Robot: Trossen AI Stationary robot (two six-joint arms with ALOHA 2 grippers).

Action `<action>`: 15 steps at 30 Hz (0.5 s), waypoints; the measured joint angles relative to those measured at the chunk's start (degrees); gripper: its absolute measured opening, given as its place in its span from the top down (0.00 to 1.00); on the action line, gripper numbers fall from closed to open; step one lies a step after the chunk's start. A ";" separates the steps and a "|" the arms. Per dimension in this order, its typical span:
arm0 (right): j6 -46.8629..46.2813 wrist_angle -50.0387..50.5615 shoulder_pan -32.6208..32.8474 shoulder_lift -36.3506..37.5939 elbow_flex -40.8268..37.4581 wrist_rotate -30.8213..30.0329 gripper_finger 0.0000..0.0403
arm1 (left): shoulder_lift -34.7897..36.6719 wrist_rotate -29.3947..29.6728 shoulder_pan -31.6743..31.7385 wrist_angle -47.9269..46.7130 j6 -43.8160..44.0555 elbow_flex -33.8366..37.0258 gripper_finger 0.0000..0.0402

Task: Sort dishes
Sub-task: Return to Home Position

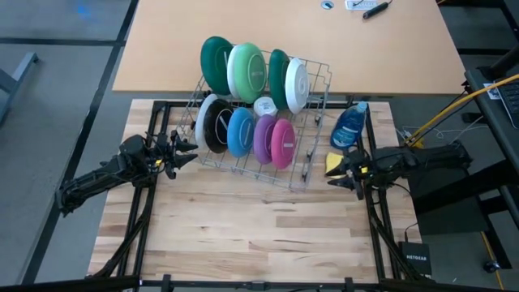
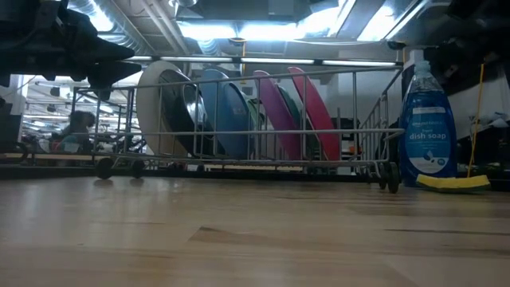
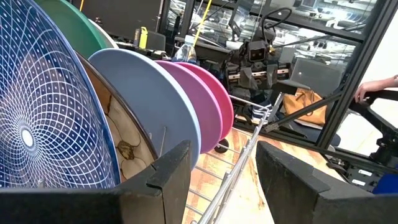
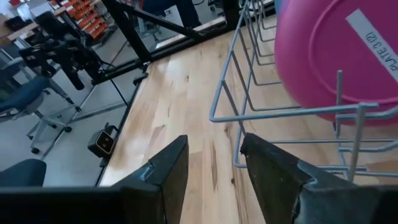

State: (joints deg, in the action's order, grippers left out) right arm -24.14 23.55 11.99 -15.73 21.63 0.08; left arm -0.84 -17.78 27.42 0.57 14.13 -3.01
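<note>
Fig. Wooden table [image 1: 243, 235] with a wire dish rack [image 1: 312, 166] at its far middle, seen from above, from table height and from both wrists.

I judge the sorting finished and the step in hand to be the return to rest. No dish lies on the table, and both arms are raised at the rack's two ends. The left gripper [image 1: 185, 152] is just beside the rack's left end, fingers spread and empty. The right gripper [image 1: 334, 174] is near the rack's right front corner, fingers likewise parted with nothing between them. My next move calls for drawing each arm back clear of the wire, the right one without brushing what stands beside it.

All the dishes stand on edge in the rack.
- **Back row, larger:** dark green dish [image 1: 216, 65], white dish, light green dish [image 1: 247, 71], second dark green dish [image 1: 278, 73], white dish [image 1: 297, 83].
- **Front row, smaller:** white dish [image 1: 212, 126], black dish, blue dish [image 1: 240, 131], purple dish [image 1: 264, 136], pink dish [image 1: 282, 143].

The soap bottle [image 1: 350, 128] stands at the rack's right, with the sponge [image 1: 333, 162] just beside it and partly under the right gripper.

I cannot identify the small white round item [image 1: 265, 105] between the rows. From table height the front row hides most of the back row. I cannot tell whether each dish sits between wires.
</note>
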 joint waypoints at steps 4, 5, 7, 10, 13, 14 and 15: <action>0.02 3.15 0.00 3.72 0.00 -0.02 0.59 | 0.00 0.00 0.00 -0.01 0.00 0.00 0.58; 0.00 3.93 0.00 4.54 0.00 -0.02 0.59 | 0.00 0.00 0.00 -0.01 0.00 0.00 0.58; 0.00 5.91 0.00 5.91 0.00 -0.02 0.59 | 0.00 0.00 0.00 -0.01 0.00 0.00 0.58; 0.00 7.92 0.00 7.86 0.00 -0.02 0.59 | 0.00 0.00 0.00 -0.01 0.00 0.00 0.58; 0.00 9.14 0.00 9.27 0.00 -0.02 0.59 | 0.00 0.00 0.00 -0.01 0.00 0.00 0.58; 0.00 9.32 -0.02 9.79 0.00 -0.02 0.59 | 0.00 0.00 0.00 -0.01 0.00 0.00 0.58; 0.01 9.42 0.00 10.23 0.00 -0.02 0.59 | 0.00 0.00 0.00 -0.01 0.00 0.00 0.58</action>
State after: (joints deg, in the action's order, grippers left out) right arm -24.13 32.97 11.99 -5.49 21.63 0.05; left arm -0.84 -17.78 27.42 0.56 14.13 -3.01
